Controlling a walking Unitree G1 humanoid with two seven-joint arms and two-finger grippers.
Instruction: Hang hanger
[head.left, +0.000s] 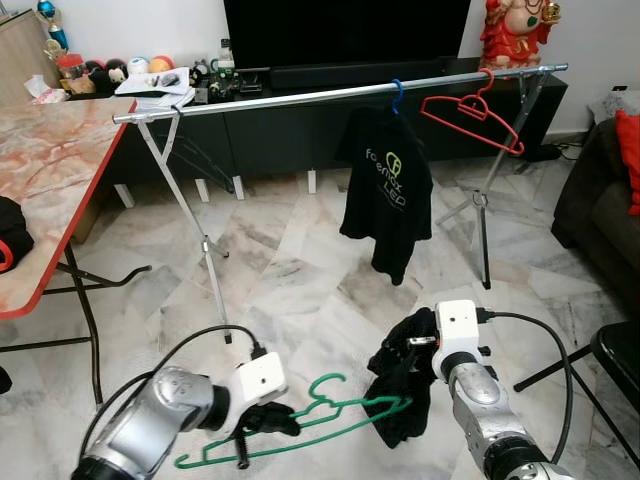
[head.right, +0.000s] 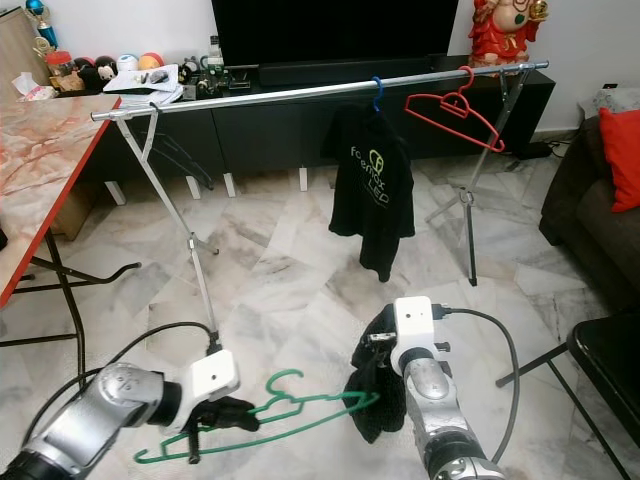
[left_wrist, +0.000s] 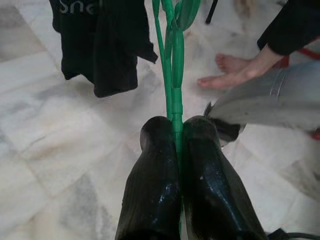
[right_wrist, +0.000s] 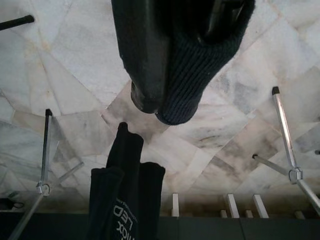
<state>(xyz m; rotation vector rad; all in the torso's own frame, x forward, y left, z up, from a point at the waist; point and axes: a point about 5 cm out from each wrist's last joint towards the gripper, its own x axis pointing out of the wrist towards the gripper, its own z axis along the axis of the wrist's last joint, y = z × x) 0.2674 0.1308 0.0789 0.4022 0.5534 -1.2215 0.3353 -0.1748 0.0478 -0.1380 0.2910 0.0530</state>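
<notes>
Left wrist view: left gripper (left_wrist: 177, 150) clenched on the thin bar of the green hanger (left_wrist: 172, 60), fingers pressed tight either side of it. Head views put the hanger low, at about 6 o'clock, roughly level between the two arms, hook up. Right gripper (head.left: 412, 352) is wrapped in a dark garment (head.left: 400, 400) at the hanger's far end; its fingers are closed on the knit fabric in the right wrist view.

Risks, as I judge them: the bar is thin and smooth, so the hanger may swivel in the pinch when lifted; the garment may slide off the hanger's shoulder once the right grip lets go.

Surroundings: rail (head.left: 300, 98) runs across at 12 o'clock, well apart and higher. Black shirt (head.left: 385, 190) and red hanger (head.left: 470, 115) occupy its 1 o'clock stretch; the 11 o'clock stretch holds a dark hanger. Table (head.left: 50, 170) at 10 o'clock, sofa (head.left: 600, 200) at 3 o'clock. A person's bare feet (left_wrist: 225, 72) show near the left wrist.
</notes>
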